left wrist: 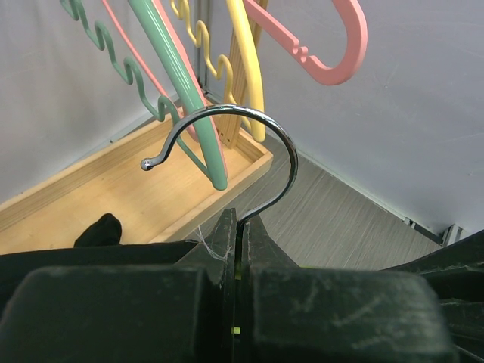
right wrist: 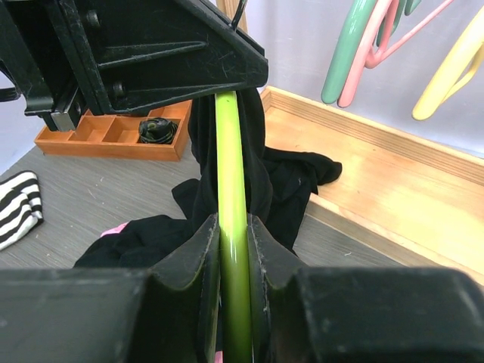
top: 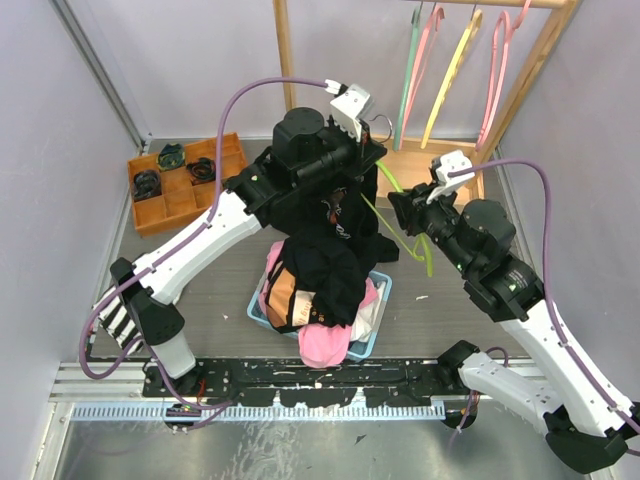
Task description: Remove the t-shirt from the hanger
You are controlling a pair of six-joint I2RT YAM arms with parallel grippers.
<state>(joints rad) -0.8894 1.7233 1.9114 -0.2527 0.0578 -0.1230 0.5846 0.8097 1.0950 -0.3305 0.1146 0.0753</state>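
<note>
The right gripper (right wrist: 234, 231) pinches one arm of the green hanger (right wrist: 229, 144), and the left gripper (left wrist: 238, 227) is pressed together on its metal hook (left wrist: 281, 144). The black t-shirt (top: 340, 265) drapes from the hanger at mid-tabletop, over a basket (top: 384, 292) of clothes.

Pale lilac-grey panel walls (top: 60, 120) enclose a grey wood-grain tabletop (top: 215, 310) under soft, even light. At the back stands a light wooden rack (top: 284, 50) with a shallow wooden base tray (top: 420, 165); pastel plastic hangers (top: 450, 75) hang from it. An orange wooden compartment tray (top: 182, 203) sits back left.
</note>
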